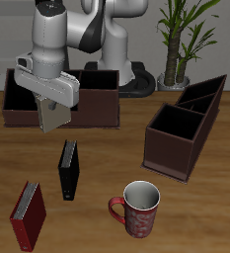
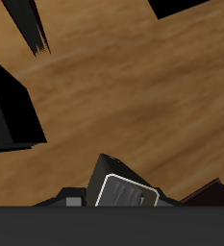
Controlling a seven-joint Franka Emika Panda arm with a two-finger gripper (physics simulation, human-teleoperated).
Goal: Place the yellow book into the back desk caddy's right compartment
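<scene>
My gripper (image 1: 49,103) is shut on the yellow book (image 1: 50,118), a dull tan book that hangs below the fingers. It hovers at the front wall of the back desk caddy (image 1: 97,107), the long low dark-brown box at the table's back, near the end away from the angled caddy. The arm hides most of that end, so the compartment there does not show clearly. In the wrist view the book (image 2: 123,192) shows as a dark-faced slab with a white edge, held between the fingers above the wooden table.
An angled dark-brown caddy (image 1: 186,126) stands beside the long one. A slim black book (image 1: 69,170), a red book (image 1: 28,215) and a red patterned mug (image 1: 138,210) sit nearer the table's front edge. A potted plant (image 1: 178,44) stands at the back.
</scene>
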